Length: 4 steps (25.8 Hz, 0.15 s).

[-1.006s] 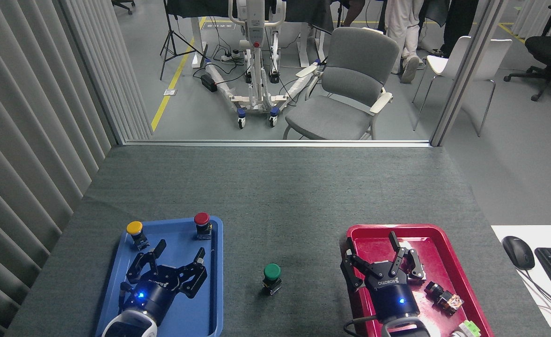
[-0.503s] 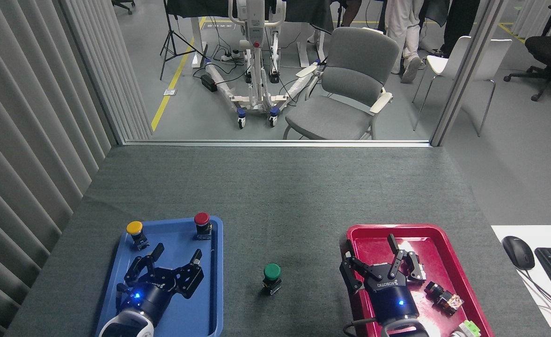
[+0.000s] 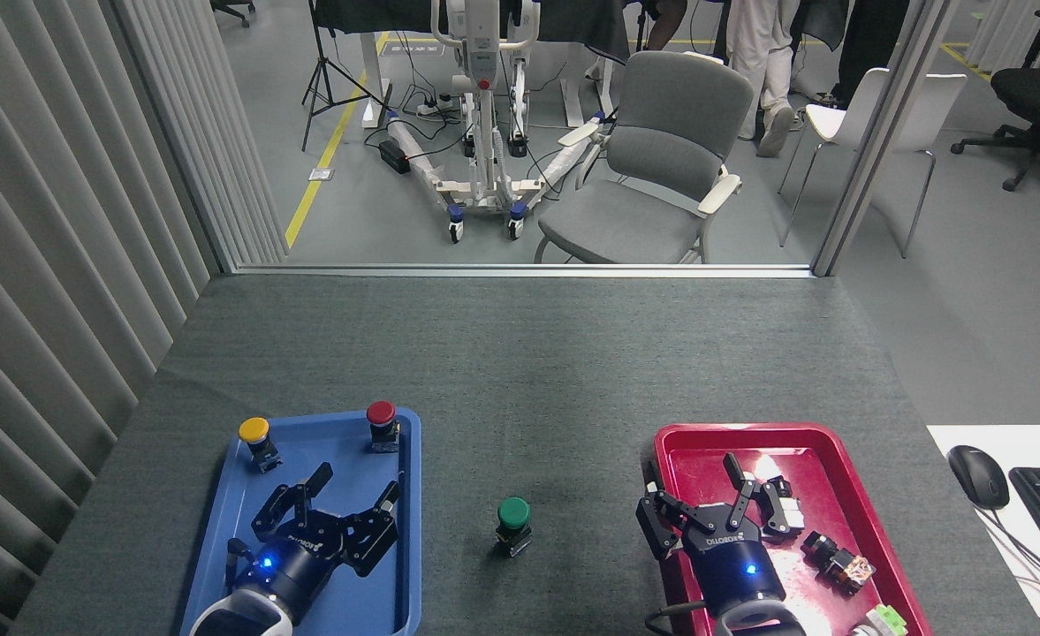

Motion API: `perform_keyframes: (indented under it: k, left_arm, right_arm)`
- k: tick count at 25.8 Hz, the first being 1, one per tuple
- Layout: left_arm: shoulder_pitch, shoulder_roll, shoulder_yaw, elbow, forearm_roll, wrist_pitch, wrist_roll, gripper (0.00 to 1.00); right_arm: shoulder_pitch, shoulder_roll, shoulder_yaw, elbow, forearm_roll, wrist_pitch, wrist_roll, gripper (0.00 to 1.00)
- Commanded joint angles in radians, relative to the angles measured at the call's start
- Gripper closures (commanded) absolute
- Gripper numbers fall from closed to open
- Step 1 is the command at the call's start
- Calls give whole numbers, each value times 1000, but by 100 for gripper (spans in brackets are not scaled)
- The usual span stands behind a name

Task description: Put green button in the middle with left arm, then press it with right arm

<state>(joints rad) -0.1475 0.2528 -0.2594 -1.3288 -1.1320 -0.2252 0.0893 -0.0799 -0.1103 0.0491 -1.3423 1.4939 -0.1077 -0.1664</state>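
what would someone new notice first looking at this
Probably the green button, standing alone on the dark table between two bright trays. The blue tray on the left holds a yellow button and a red button, with the open left gripper over it. The open right gripper hangs over the red tray.

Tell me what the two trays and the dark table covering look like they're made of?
The blue tray and the red tray look like moulded plastic: smooth, with rounded raised rims, and the red one shows a bright glare patch, so its finish is somewhat glossy. The table covering looks like dark-grey felt or carpet-like fabric: matte, finely flecked, no shine. The look alone cannot confirm either.
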Motion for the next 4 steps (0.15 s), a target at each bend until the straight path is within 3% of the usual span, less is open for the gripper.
perform_keyframes:
  k: [1,4]
  left_arm:
    - [3,-3,-3,2,0,-3,0,0]
    - [5,-1,-3,3,-2,-3,0,0]
  right_arm:
    - [0,-2,0,0,-8,-1,2,5]
    - [0,-2,0,0,-12,-1,2,5]
